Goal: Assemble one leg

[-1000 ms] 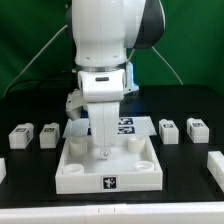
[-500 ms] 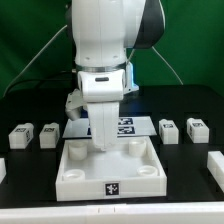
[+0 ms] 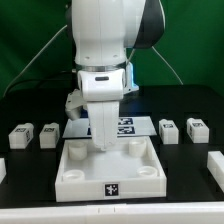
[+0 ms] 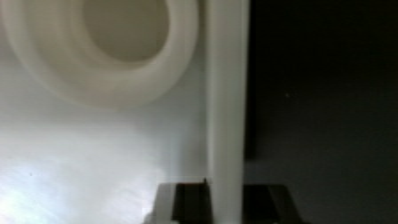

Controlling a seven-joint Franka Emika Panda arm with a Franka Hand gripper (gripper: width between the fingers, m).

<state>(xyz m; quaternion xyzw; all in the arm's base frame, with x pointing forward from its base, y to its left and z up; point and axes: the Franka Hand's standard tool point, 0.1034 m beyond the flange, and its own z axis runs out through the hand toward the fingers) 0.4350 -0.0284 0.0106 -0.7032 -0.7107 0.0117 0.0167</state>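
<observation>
The white square panel [image 3: 80,182] lies in front of the arm, with round corner holes and a tag on its near wall. My gripper [image 3: 103,143] is down at the panel's far wall. In the wrist view the wall [image 4: 226,100] runs straight between my dark fingers [image 4: 183,205], which touch it on both sides, with a corner hole [image 4: 116,40] beside it. The gripper [image 4: 226,205] is shut on that wall. Two small white tagged legs [image 3: 22,134] [image 3: 48,134] lie on the exterior view's left. Two more legs [image 3: 169,130] [image 3: 197,128] lie on its right.
The marker board [image 3: 126,126] lies flat behind the panel, partly hidden by the arm. Another white part [image 3: 216,163] shows at the exterior view's right edge and one [image 3: 2,168] at its left edge. The table is black, with a green backdrop behind it.
Since one second ago the gripper has closed on the panel's far wall. Nothing has visibly moved in the last half second.
</observation>
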